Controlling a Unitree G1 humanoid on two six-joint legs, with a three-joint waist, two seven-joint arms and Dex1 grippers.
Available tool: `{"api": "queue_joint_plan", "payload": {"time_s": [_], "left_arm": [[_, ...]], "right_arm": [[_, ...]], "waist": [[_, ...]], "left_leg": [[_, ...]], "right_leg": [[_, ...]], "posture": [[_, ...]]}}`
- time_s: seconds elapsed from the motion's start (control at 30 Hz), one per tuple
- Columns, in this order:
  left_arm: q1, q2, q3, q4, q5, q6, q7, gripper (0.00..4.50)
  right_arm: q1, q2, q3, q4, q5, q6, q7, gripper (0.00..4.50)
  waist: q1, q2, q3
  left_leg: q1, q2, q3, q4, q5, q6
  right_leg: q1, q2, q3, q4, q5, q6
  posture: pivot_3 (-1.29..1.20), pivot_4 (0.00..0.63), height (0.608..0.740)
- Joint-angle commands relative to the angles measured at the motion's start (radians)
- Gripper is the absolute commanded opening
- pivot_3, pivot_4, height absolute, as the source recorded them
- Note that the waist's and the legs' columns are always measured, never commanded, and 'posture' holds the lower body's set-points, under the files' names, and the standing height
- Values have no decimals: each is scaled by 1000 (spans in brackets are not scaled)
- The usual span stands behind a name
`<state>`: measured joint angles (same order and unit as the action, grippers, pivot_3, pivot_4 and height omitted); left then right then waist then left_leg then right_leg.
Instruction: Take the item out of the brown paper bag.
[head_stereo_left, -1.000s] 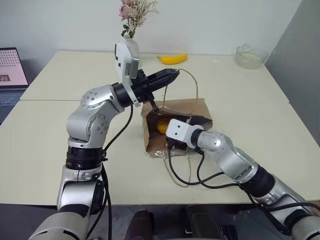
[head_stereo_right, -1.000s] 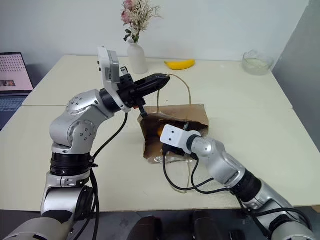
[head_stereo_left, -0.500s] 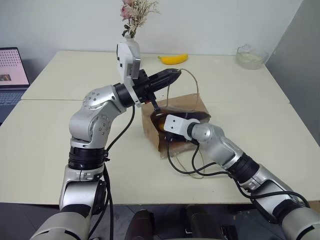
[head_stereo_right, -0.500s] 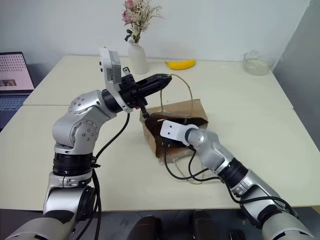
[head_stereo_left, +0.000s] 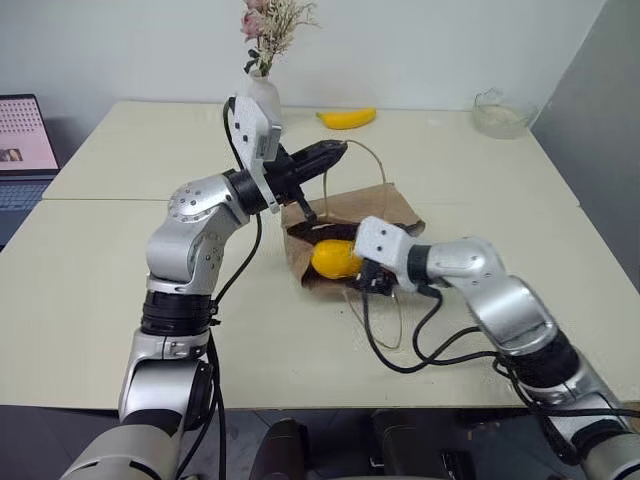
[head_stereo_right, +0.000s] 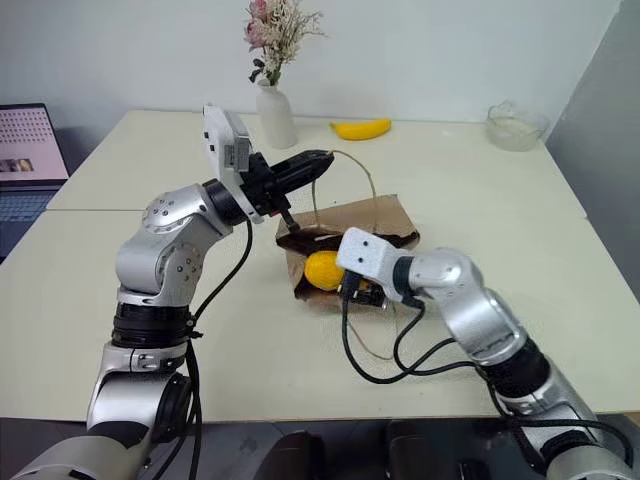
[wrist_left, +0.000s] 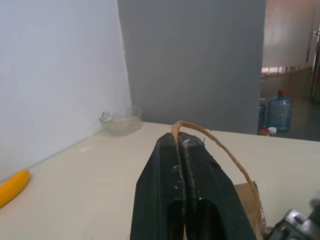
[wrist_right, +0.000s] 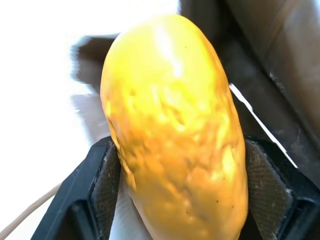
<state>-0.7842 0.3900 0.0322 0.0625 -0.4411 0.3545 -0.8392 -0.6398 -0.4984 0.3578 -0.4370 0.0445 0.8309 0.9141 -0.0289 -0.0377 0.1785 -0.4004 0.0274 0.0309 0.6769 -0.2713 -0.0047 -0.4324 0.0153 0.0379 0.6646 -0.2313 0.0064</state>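
Note:
The brown paper bag (head_stereo_left: 372, 208) lies creased at the table's middle, its mouth turned toward me. My left gripper (head_stereo_left: 338, 151) hangs above the bag's far edge, shut on one tan cord handle (wrist_left: 222, 148), which arcs from the fingertips down to the bag. The item (head_stereo_left: 336, 258), a lumpy yellow-orange oval, sits just in front of the bag's mouth, raised a little off the table. My right gripper (wrist_right: 176, 167) is shut on it, with a black pad (wrist_right: 102, 182) pressed on each side.
A yellow banana (head_stereo_left: 345, 118) and a white vase (head_stereo_left: 262, 96) with dried flowers stand at the table's far edge. A glass bowl (head_stereo_left: 500, 113) is at the far right. A laptop (head_stereo_left: 22, 140) sits far left. Black cables (head_stereo_left: 405, 345) trail under my right arm.
My right gripper has closed on the item and drawn it back and up, out of the bag's mouth. The bag has settled lower. The left gripper still holds the handle in nearly the same spot.

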Motion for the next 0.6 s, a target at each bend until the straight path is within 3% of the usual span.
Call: {"api": "queue_joint_plan", "payload": {"time_s": [0.03, 0.2, 0.3, 0.4, 0.6], "left_arm": [[-31, -2, -7, 2, 25, -49, 0, 0], [-26, 4, -3, 8, 31, -58, -3, 0], [-18, 8, -2, 12, 37, -65, -7, 0], [-23, 8, -3, 23, 40, -70, -9, 0], [-35, 7, -13, 33, 46, -80, -15, 0]], "right_arm": [[-1, -61, -180, -145, 188, 91, 95, 3052], [-15, -115, -425, -163, 329, 227, 42, 3052], [32, -222, -511, -89, 267, 180, -17, 3052], [122, -327, -451, 25, 132, 60, -106, 3052], [225, -377, -331, 202, 3, -112, -167, 3052]], "waist": [[0, 0, 0], [0, 0, 0], [1, 0, 0], [5, -1, -1], [-3, -1, 0]], "left_leg": [[0, 0, 0, 0, 0, 0], [0, 0, 0, 0, 0, 0], [0, 0, 0, 0, 0, 0], [1, -1, 0, 0, 0, 0], [1, 0, 2, 0, 0, 0]], "right_leg": [[0, 0, 0, 0, 0, 0], [1, 0, 0, -1, 0, 0], [1, 0, 0, 0, 0, 0], [2, -1, 0, -2, 0, 0], [2, 0, 2, -1, 0, 0]], "posture": [[0, 150, 740], [0, 150, 740], [0, 150, 740], [0, 150, 740], [0, 150, 740]]}}
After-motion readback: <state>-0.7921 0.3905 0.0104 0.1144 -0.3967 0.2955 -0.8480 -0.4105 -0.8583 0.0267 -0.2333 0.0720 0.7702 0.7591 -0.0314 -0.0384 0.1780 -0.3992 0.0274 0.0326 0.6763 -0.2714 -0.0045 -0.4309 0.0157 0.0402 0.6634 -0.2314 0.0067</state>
